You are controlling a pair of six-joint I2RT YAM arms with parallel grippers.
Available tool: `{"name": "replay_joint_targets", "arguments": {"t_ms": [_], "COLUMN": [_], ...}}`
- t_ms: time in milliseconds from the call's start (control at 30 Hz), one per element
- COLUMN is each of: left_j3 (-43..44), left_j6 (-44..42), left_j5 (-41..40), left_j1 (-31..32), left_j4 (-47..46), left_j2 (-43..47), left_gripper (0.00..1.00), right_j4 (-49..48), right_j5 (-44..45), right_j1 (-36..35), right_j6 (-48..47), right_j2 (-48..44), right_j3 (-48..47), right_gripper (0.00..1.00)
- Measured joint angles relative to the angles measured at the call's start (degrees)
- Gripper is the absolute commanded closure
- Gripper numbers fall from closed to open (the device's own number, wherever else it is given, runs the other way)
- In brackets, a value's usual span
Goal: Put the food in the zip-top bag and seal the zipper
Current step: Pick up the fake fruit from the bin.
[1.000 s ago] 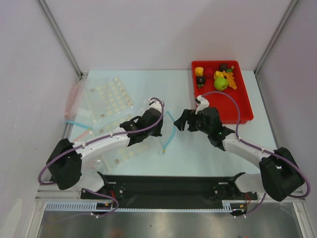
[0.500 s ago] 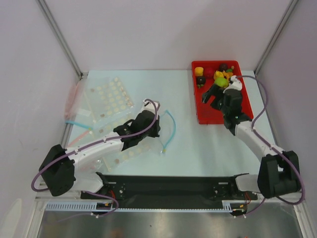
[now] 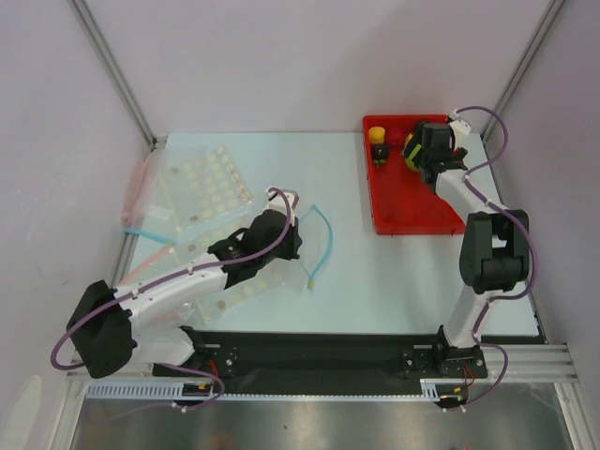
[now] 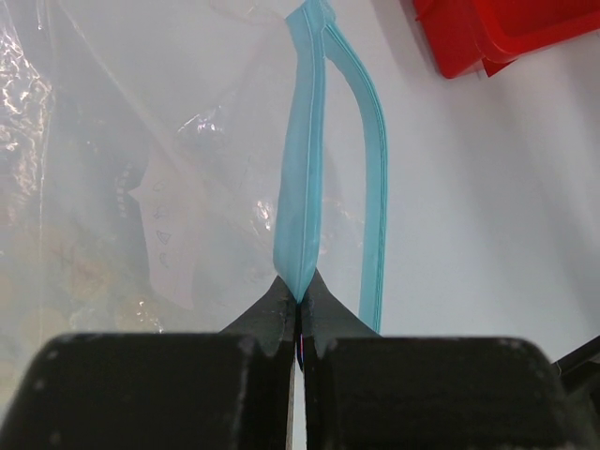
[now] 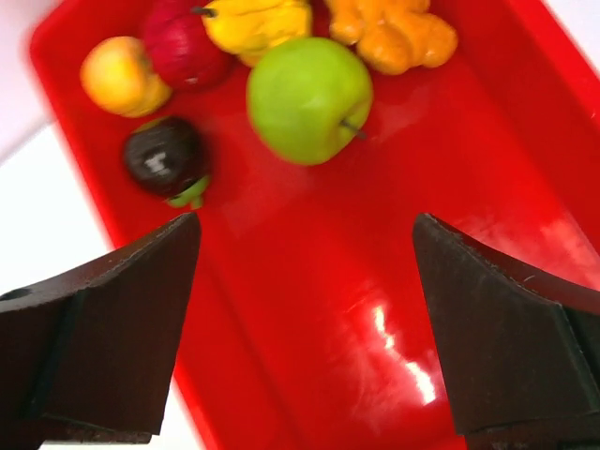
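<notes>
right gripper [image 5: 305, 314] spread wide over red tray [image 5: 281, 253] | green apple [image 5: 307, 98] just ahead among the food | left gripper [image 4: 298, 302] pinches zipper [image 4: 302, 187], propping zip-top bag [image 4: 187, 169] open | we should centre both fingers around the apple before closing

The clear zip-top bag [image 4: 220, 141] has its light-blue zipper [image 4: 302, 187] parted, well apart from the clustered food [image 5: 309, 98].

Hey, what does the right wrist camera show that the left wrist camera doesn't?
Only the right wrist: a green apple, a dark ball and other toy food, beyond wide-open right jaws. Only the left wrist: the clear bag, its blue strip pinched in the shut left jaws. Both: the red tray and the white table.
</notes>
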State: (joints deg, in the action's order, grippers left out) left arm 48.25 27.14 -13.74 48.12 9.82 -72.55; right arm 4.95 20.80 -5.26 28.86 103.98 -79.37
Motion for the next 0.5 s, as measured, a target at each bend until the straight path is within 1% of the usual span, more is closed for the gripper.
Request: {"name": "replay_joint_targets", "arguments": {"t_ms": [167,367,500], "left_j3": [-0.3,-0.3,-0.3], "left_j6": [0.4,0.4,0.4], "left_j5": [-0.6,-0.5,0.3], "left_j1": [0.0,0.0,0.0], "left_j4": [0.2,0.4,0.6], "left_j2": [2.7,3.8,3.8], "left_gripper": [1.00,0.99,1.00], "right_j4": [1.0,4.7,8.5], "right_j5": [2.0,1.5,0.0], "right_j1": [0.3,0.3,0.3], "right_j6": [-7.3,-18.6,-22.1], "right_j2": [7.0,16.6,22.3], "right_j3": [-6.5,-21.1,-28.8], "right_gripper": [0.00,0.00,0.00]}}
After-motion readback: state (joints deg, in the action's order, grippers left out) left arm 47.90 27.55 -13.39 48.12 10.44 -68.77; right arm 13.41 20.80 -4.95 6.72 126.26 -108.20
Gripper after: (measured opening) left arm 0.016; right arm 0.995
